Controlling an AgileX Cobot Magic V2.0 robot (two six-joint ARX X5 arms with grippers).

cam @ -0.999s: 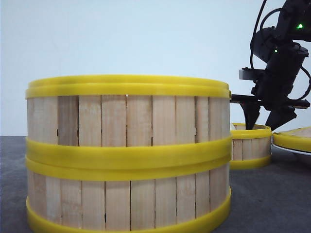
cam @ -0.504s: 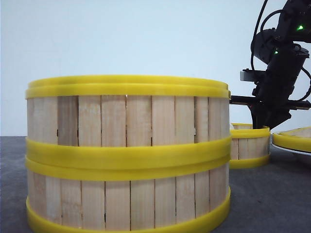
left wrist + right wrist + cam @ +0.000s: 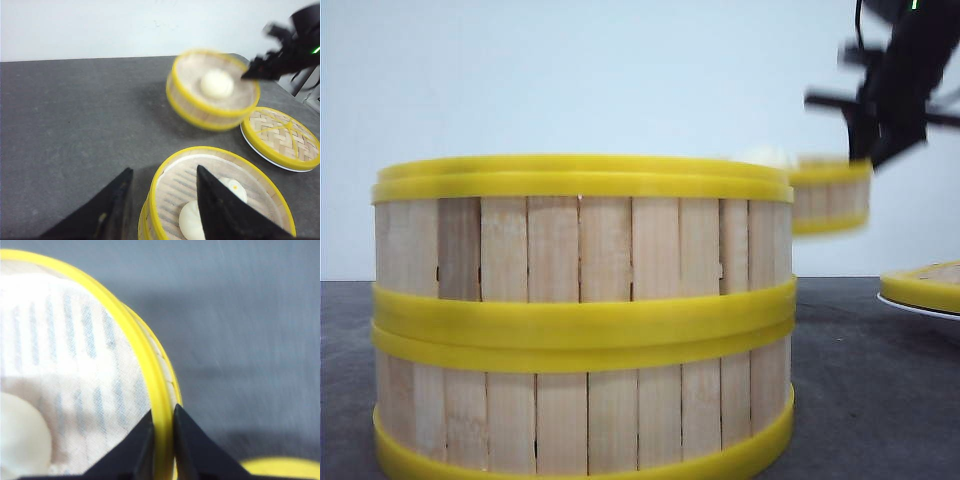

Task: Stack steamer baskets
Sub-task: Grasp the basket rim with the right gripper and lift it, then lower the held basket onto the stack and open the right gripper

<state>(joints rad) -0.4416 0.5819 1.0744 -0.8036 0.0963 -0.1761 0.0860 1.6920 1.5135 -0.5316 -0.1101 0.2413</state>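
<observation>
— Tool state?
— Right tool (image 3: 162, 440) is clamped on the yellow rim of a basket (image 3: 830, 195), which is held in the air, clear of the desk (image 3: 75, 115). Left tool (image 3: 162, 205) is spread open, clear of the stack (image 3: 582, 315).
— Basket contents?
— A white bun (image 3: 216, 83) is seen inside. A lid (image 3: 282, 136) lies on a plate nearby.
— Writing?
— No writing can be read.

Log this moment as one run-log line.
right gripper: shut on basket rim, airborne | left gripper: open, over stack | lid: on plate
</observation>
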